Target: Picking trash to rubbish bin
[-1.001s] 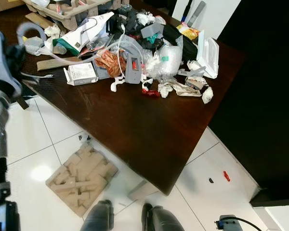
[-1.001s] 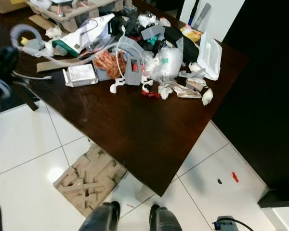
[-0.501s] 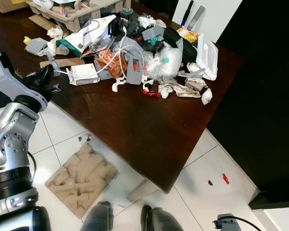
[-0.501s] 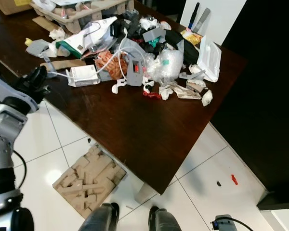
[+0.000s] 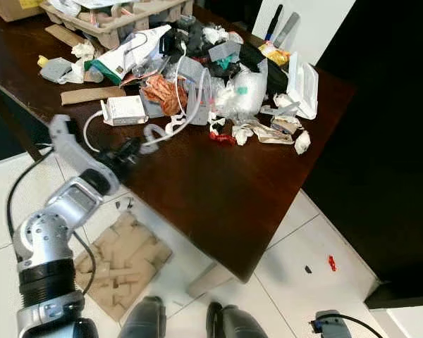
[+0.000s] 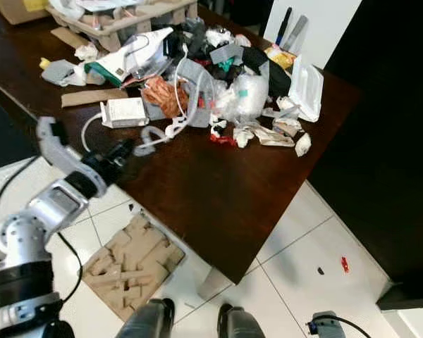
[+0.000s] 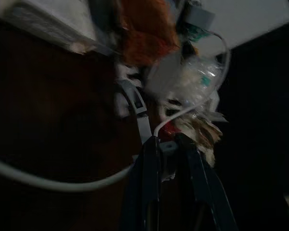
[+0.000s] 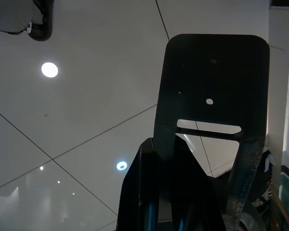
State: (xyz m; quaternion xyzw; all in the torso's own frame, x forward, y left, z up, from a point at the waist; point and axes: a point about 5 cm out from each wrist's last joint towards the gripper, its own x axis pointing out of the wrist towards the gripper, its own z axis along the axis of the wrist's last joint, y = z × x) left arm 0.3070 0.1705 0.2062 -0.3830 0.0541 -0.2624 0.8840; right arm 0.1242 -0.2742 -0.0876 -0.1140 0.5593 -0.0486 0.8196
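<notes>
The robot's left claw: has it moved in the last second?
Yes. The left gripper has swung in from the table's edge onto it, toward the white box.

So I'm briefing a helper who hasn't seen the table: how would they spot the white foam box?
On the dark wooden table, find the trash heap at its far end. The white foam box stands tilted on the heap's right edge, the only large, clean white clamshell among crumpled scraps.

Trash pile [image 5: 218, 77] on the table [image 5: 197, 190] at twelve o'clock — cardboard insert [image 5: 120, 260] on the floor at seven o'clock, beneath the table's edge.
</notes>
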